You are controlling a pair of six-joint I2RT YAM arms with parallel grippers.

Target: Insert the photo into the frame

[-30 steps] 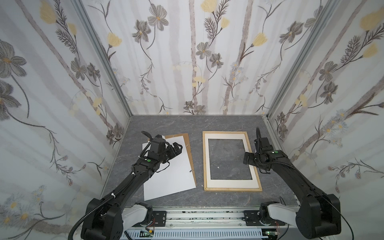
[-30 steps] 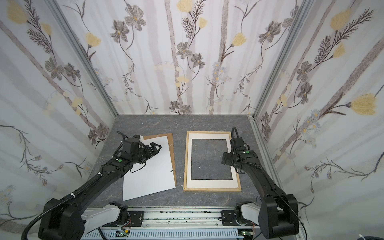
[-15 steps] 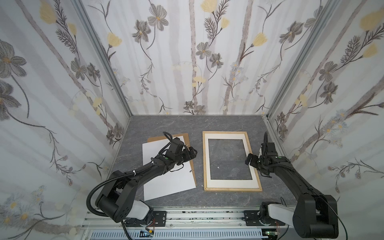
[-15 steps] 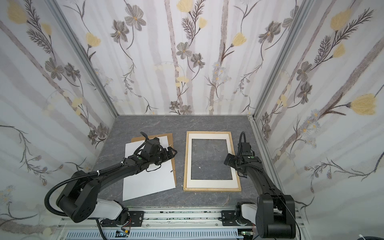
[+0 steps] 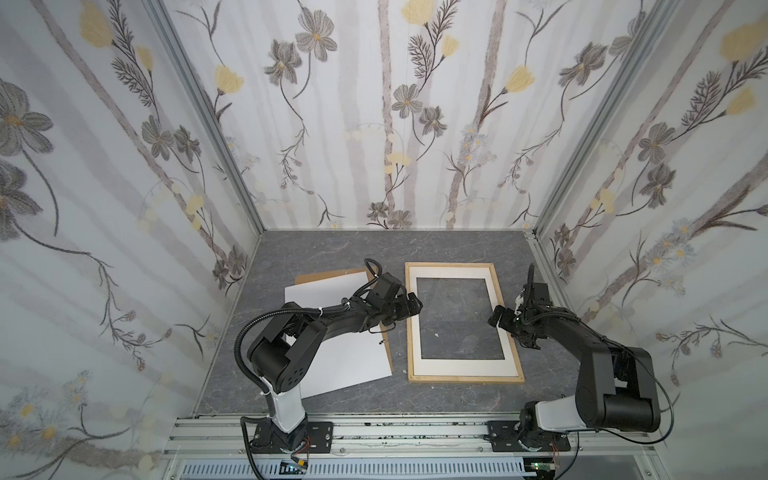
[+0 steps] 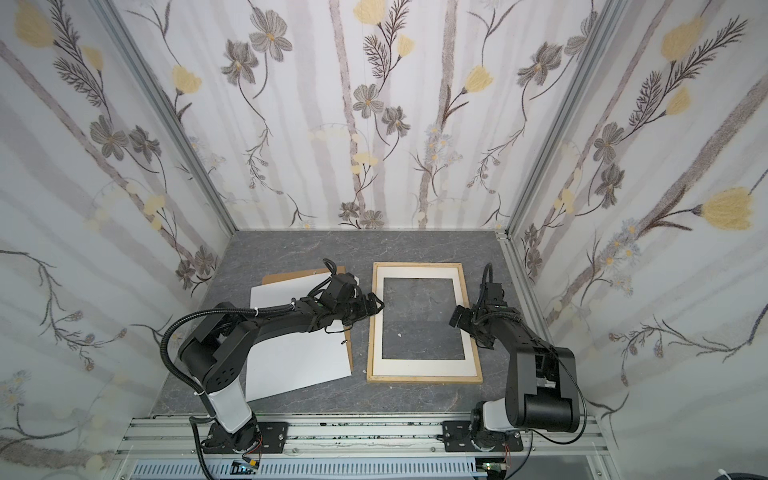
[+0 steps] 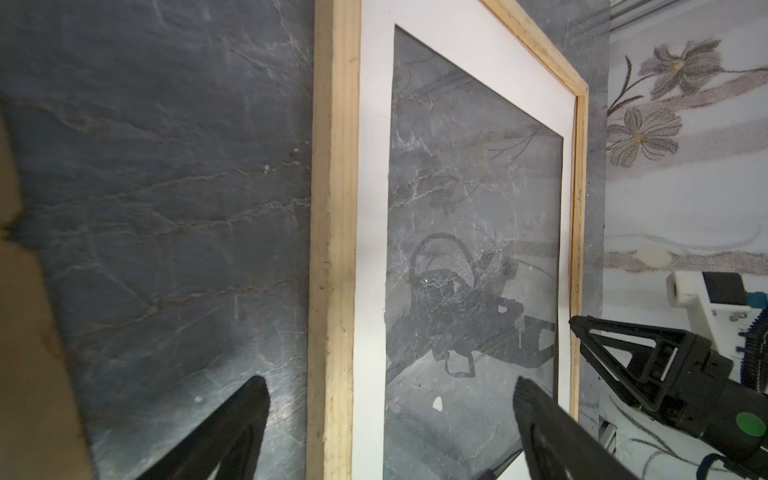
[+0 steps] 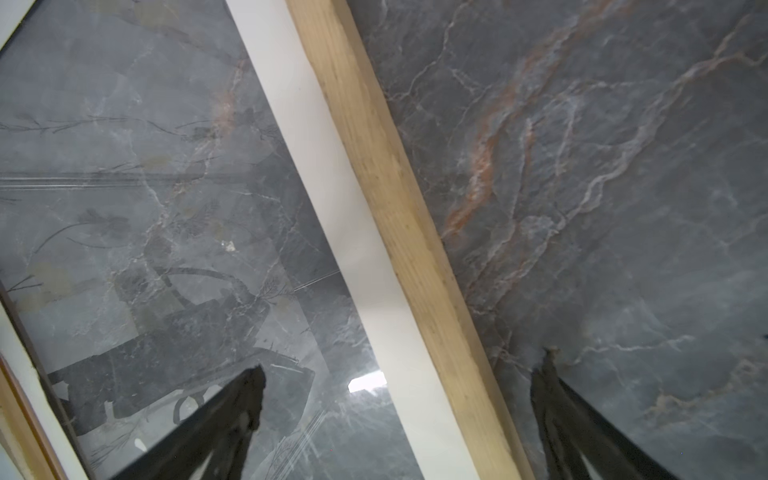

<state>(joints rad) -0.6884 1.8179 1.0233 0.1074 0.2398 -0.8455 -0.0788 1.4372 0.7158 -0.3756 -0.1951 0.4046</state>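
The frame (image 5: 465,379) (image 6: 424,379) of pale wood lies flat right of centre, with a white mat and bare glass showing the grey table. The photo (image 5: 340,345) (image 6: 299,353) lies white side up to its left, partly under my left arm. My left gripper (image 5: 413,307) (image 6: 376,307) (image 7: 390,384) is open, one finger on either side of the frame's left wooden strip (image 7: 332,249). My right gripper (image 5: 509,322) (image 6: 467,322) (image 8: 401,370) is open astride the right strip (image 8: 399,216). Neither holds anything.
A brown backing panel (image 5: 328,276) (image 6: 291,275) lies under the photo, showing at its far and right edges. Patterned walls close in the grey marble table (image 5: 374,253) on three sides. A metal rail (image 5: 395,432) runs along the front.
My left arm has swung right, from over the photo to the frame's left strip. My right gripper has come down and slid a little along the frame's right strip.
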